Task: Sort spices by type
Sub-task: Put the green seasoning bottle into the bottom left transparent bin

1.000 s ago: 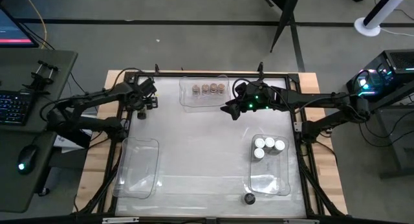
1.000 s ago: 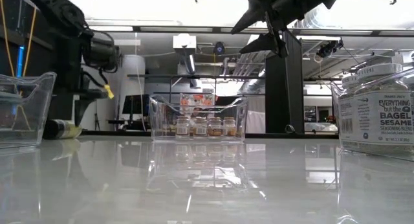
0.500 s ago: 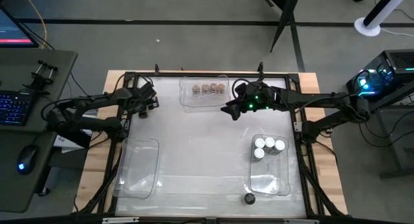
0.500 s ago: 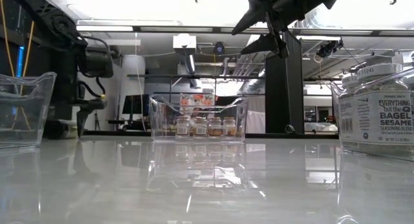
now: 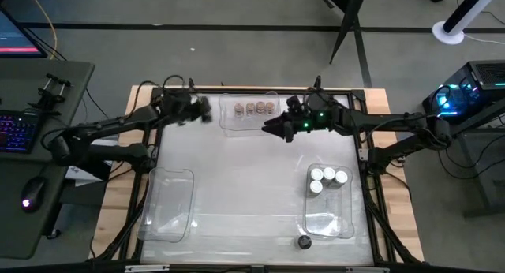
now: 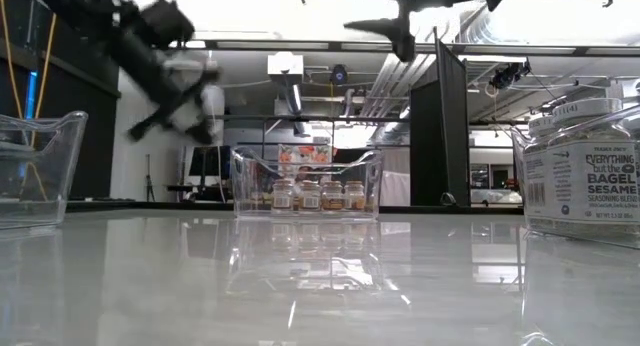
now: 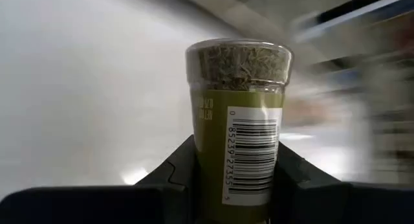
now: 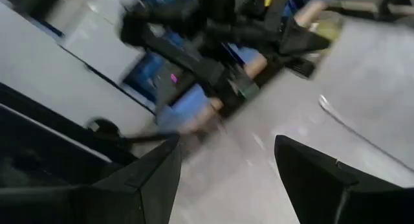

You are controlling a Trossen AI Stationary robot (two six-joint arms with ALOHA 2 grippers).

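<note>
Carrying one herb jar (image 7: 238,120) in your left claw (image 5: 202,111), clamped between both fingers, lifted off the desk (image 5: 245,170) at the far left, just left of the far bin (image 5: 229,123)

Item, step in hand: you appear to be taking this jar to its group. Keep it upright and the grip firm; the body is smooth and narrow, so a tilt could let it slip. Judge its lid before choosing a bin, as the lid is not visible from the wrist

Item, far bin: four tan-lidded jars (image 5: 254,108) in a row. They fill the middle, so only the bin's ends are free

Item, right bin (image 5: 327,222): four white-lidded jars (image 5: 327,178) clustered at its far end

Item, left bin (image 5: 170,206): nothing visible inside; likely the place for a new type

Item, loose black-lidded jar (image 5: 304,241): near edge of the desk, outside the right bin, not yet sorted

Item, right claw (image 5: 270,128): open, holding nothing, hovering near the right end of the far bin. It stands close to your path there; keep the two arms apart
</note>
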